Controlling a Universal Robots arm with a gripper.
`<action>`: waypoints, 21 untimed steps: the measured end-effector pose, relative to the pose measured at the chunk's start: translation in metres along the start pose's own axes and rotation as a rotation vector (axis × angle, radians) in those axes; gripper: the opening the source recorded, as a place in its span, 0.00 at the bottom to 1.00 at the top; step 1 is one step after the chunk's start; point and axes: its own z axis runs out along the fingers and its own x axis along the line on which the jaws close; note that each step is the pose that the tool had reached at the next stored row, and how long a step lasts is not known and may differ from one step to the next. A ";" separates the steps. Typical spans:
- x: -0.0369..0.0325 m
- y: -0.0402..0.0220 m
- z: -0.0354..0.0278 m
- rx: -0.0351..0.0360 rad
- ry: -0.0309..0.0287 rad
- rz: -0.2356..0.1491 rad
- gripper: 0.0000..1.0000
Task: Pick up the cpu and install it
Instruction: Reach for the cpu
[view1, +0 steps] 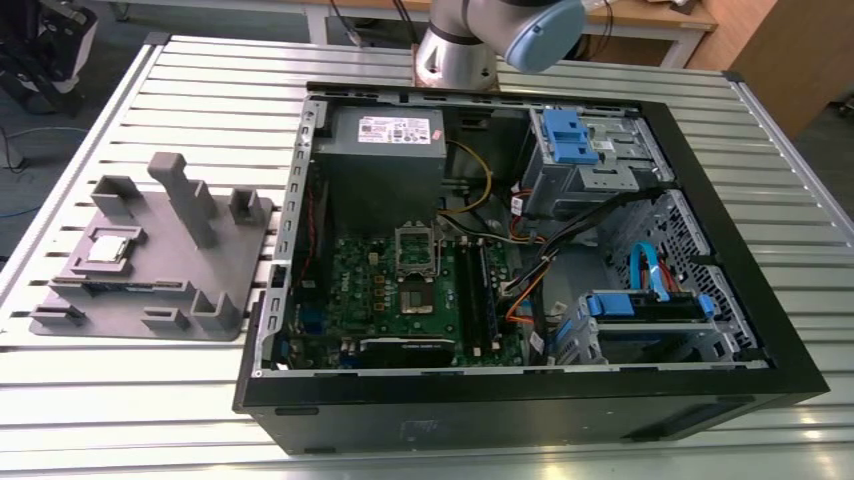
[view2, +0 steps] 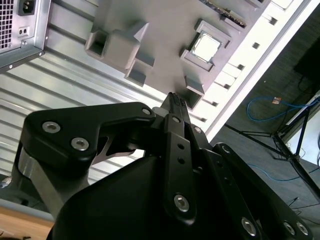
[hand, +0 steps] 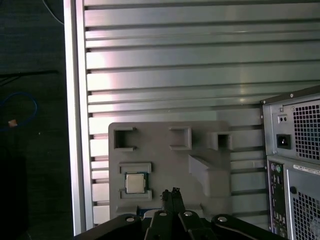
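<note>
The gripper (view2: 173, 96) has its fingers drawn narrow, nearly together, with nothing between them. In both wrist views it hangs above the grey tray (hand: 165, 135), clear of it. The cpu (hand: 134, 183) lies flat in a square holder on that tray. In the exterior view the tray (view1: 234, 260) rests on the slatted table (view1: 134, 400), on the exterior view's left of the open computer case (view1: 534, 400).

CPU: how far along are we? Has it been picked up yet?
Done: nothing yet. The cpu lies in its pocket on the grey tray. In hand: nothing. In both wrist views the end effector hovers over the tray, shut and empty, beside the chip and apart from it. Left: both the pickup and the install on the motherboard inside the open case.
</note>
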 end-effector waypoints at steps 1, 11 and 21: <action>0.0013 -0.0003 0.0016 0.0001 0.0001 0.000 0.11; 0.0126 -0.0037 0.0188 0.0001 0.0002 0.000 0.11; 0.0294 -0.0094 0.0443 0.0000 0.0000 0.000 0.11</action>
